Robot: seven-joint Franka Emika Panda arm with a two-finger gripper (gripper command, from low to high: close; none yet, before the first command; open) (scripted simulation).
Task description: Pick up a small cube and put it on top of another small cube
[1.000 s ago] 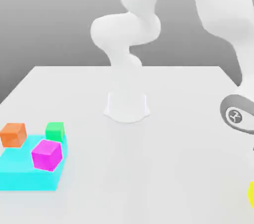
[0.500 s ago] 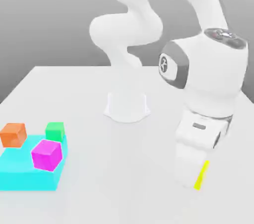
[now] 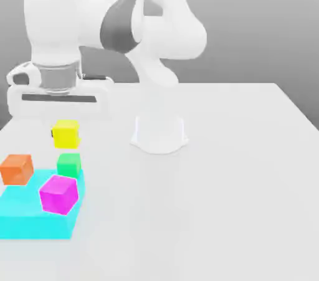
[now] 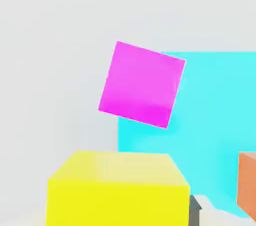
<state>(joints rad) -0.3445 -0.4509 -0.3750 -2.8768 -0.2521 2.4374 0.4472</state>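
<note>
The small cube (image 3: 65, 134), plain bright yellow, hangs in the air under the white hand, with my gripper (image 3: 65, 135) shut on it. It is a short gap above the other small cube (image 3: 69, 165), the green one, which stands at the far edge of a flat cyan slab (image 3: 28, 220). In the hand view the yellow cube (image 4: 117, 190) sits close in front, held in my gripper (image 4: 117, 205), with a dark finger pad (image 4: 195, 211) against its side.
A larger magenta cube (image 3: 59, 194) (image 4: 141, 84) rests tilted on the cyan slab (image 4: 215, 115). An orange cube (image 3: 17, 169) (image 4: 247, 185) stands at the slab's far corner on the exterior view's left. The arm's round base (image 3: 159, 133) stands mid-table.
The arm has swung from the exterior view's right across to its left, carrying the yellow cube from near the table's front right to just above the green cube.
</note>
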